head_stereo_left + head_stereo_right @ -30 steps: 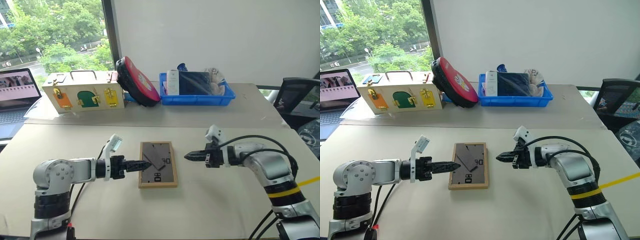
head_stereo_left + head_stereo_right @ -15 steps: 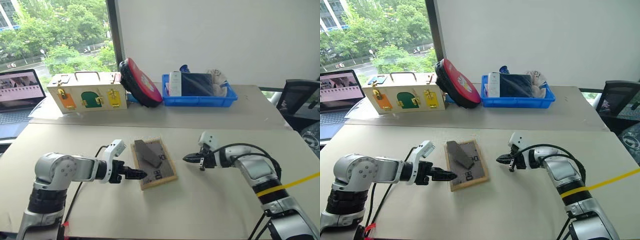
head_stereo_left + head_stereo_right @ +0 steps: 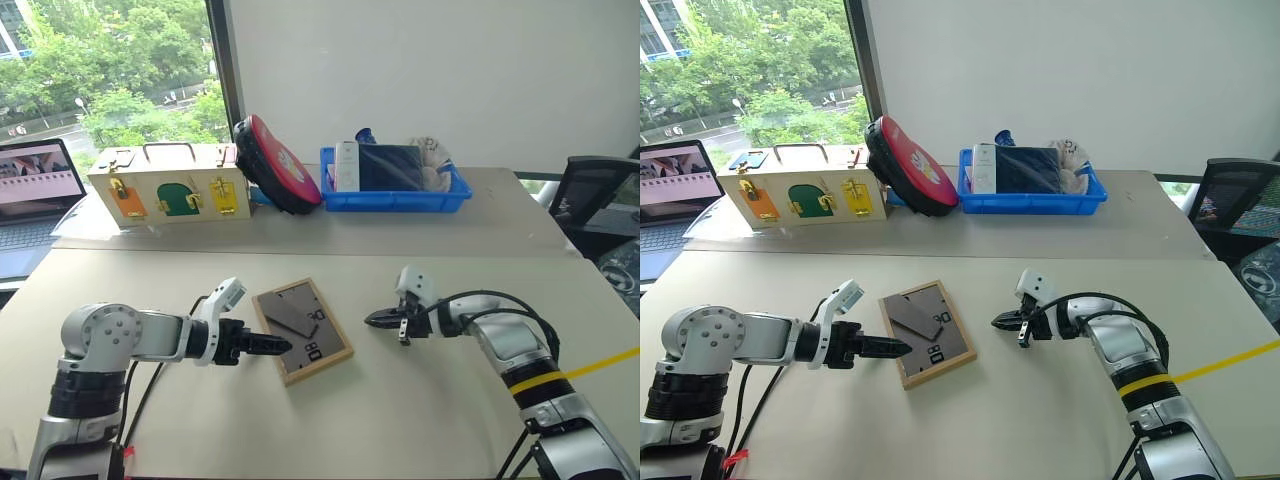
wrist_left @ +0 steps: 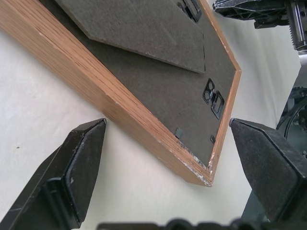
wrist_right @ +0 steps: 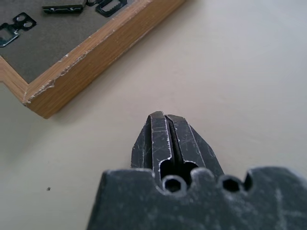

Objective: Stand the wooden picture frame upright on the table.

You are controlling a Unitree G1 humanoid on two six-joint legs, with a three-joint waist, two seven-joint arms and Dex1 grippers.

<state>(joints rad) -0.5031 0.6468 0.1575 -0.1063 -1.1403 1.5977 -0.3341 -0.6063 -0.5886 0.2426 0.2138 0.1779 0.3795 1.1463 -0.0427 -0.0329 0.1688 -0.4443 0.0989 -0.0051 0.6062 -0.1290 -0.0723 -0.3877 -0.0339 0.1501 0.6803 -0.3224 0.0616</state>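
Note:
The wooden picture frame (image 3: pixel 300 330) lies face down on the beige table (image 3: pixel 420 420), skewed, its dark grey back and folded stand (image 4: pixel 144 33) facing up. My left gripper (image 3: pixel 280 346) sits low at the frame's left edge. In the left wrist view its two fingers (image 4: pixel 81 163) stand wide open, one on each side of the frame's near corner, gripping nothing. My right gripper (image 3: pixel 372 318) hovers just right of the frame, tips pointing at it and a little apart from it. Its fingers (image 5: pixel 163 129) are pressed together and empty.
Along the far side stand a cream wooden box with coloured doors (image 3: pixel 168 190), a red round case (image 3: pixel 275 165) and a blue tray (image 3: pixel 395 195) of items. A laptop (image 3: pixel 35 185) sits far left and an office chair (image 3: pixel 600 195) far right.
The frame has swung so its far end points left. Its stand, which stuck up half a second ago, lies flat now. The left gripper drew back to the frame's left edge; the right one sank lower.

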